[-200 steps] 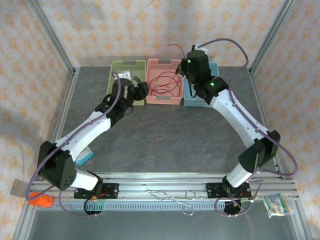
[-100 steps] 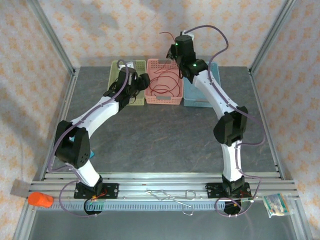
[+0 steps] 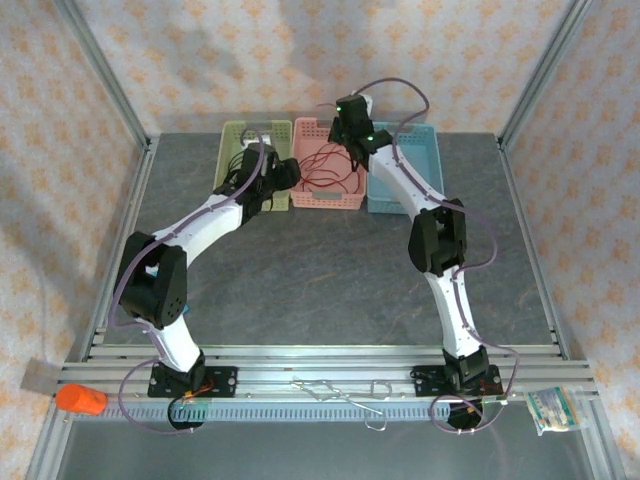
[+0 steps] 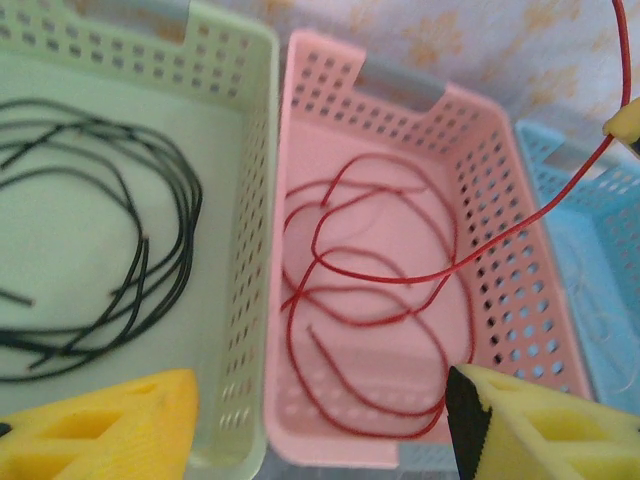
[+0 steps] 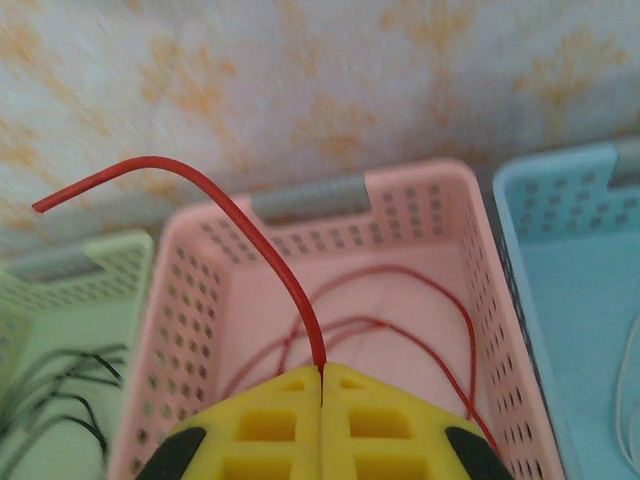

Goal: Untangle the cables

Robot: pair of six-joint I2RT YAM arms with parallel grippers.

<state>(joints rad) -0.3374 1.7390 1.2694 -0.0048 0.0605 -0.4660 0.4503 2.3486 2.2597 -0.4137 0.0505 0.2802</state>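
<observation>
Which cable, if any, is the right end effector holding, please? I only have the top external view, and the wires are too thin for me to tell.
Observer: The right end effector is shut on the red cable, pinched between its yellow fingertips.
Operator: Thank you. Is the left end effector holding anything?
Observer: No, it is open with nothing between its fingers, over the green basket.
Operator: And what lies in the green basket?
Observer: A black cable in loose loops, on its own.
</observation>
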